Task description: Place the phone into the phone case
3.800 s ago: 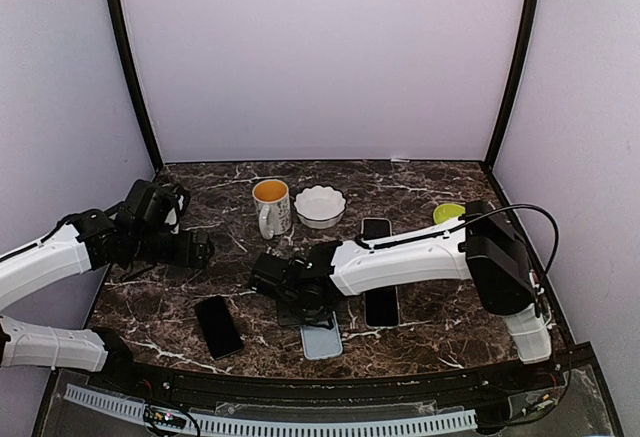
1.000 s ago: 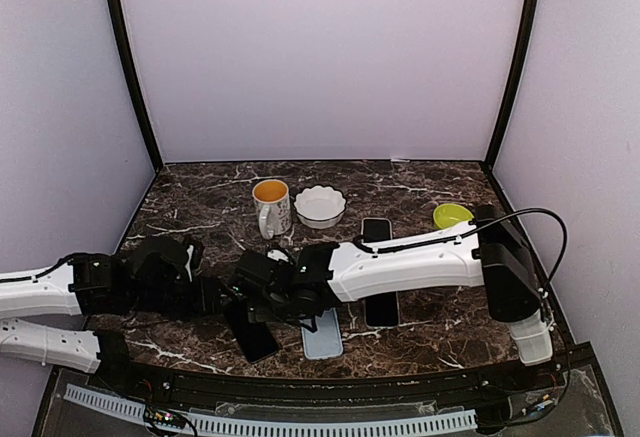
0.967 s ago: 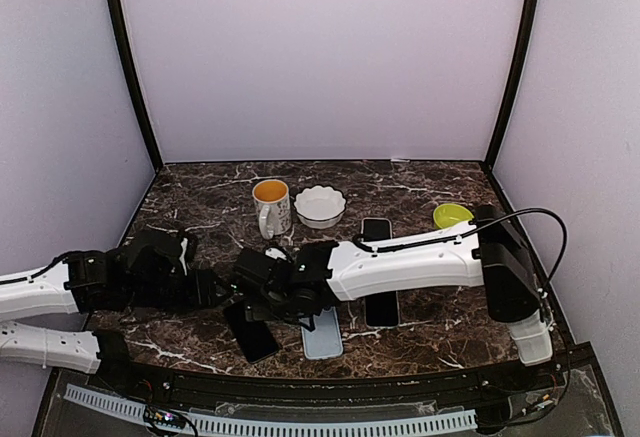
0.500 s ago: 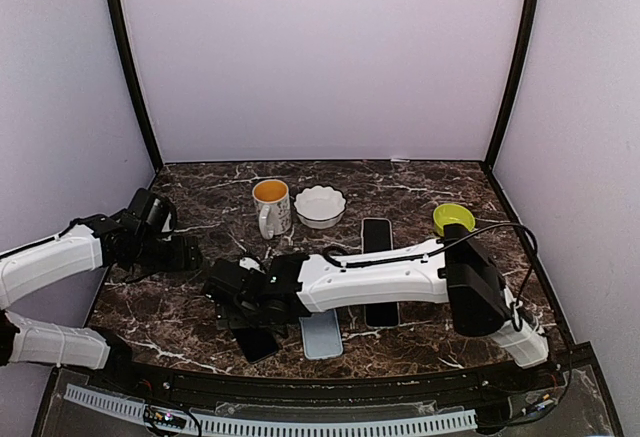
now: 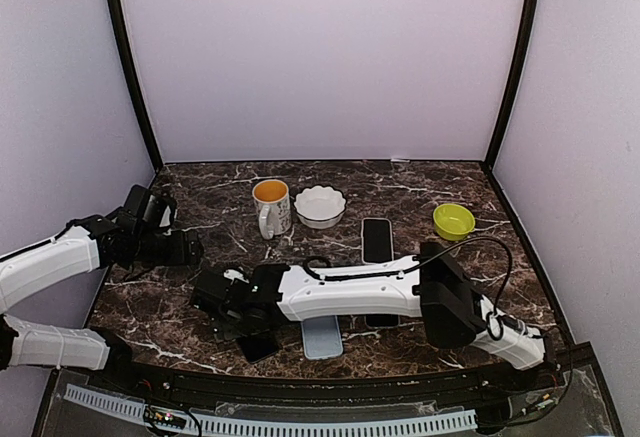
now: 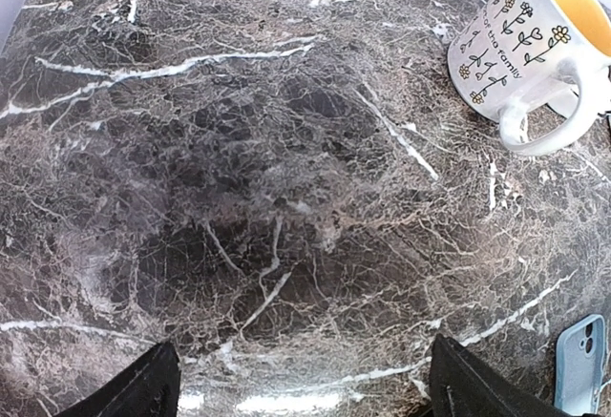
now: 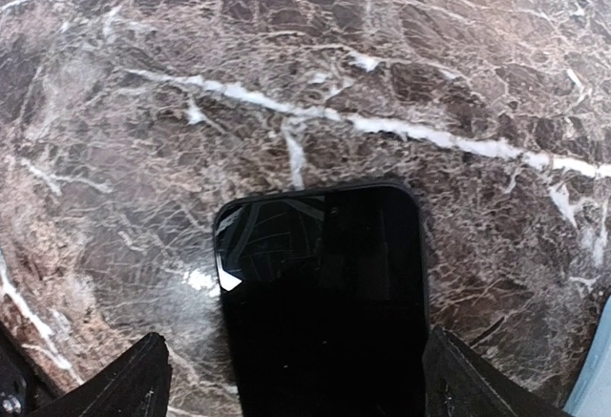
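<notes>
The phone lies flat and screen up on the marble table, just left of the light blue phone case and not in it. A few seconds earlier it lay farther left, well apart from the case. A second ago both grippers crowded over it at the front of the table. Since then the left gripper has drawn back to the left edge, where it hangs with its fingers spread wide over bare marble and nothing between them. Its wrist camera catches the flowered mug at the upper right and a corner of the case at the lower right. The right arm has swung farther left across the table, uncovering the green bowl it had partly hidden. The right gripper now sits near the phone's upper end. Its wrist view shows the fingers standing wide on either side of the phone, clear of its edges, so it grips nothing.
</notes>
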`<state>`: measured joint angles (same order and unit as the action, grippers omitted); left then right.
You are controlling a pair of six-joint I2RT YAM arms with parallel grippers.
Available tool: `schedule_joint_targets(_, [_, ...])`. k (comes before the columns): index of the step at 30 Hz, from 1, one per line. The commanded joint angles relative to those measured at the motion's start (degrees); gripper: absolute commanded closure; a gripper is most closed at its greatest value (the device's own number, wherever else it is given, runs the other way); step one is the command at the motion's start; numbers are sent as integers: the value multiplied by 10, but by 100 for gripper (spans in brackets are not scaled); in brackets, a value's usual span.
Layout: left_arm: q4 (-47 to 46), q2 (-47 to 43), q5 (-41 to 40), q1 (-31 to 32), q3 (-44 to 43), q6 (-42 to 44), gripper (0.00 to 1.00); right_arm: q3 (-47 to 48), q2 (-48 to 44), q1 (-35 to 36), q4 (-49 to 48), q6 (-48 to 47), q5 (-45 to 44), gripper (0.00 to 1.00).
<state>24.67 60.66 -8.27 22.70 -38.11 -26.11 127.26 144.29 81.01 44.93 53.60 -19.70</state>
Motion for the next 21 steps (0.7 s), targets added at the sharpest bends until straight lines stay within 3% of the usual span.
schedule_joint_targets(1, [-11,-8,-7,-3,8,10,7,26,43,7,50,-13,-2,12])
schedule_joint_targets(13, [-16,-2,2,-5,8,11,7,51,80,15,124,-40,-53,10])
schedule_joint_targets(21, [-21,3,10,-6,8,12,7,41,72,11,109,-67,-61,9])
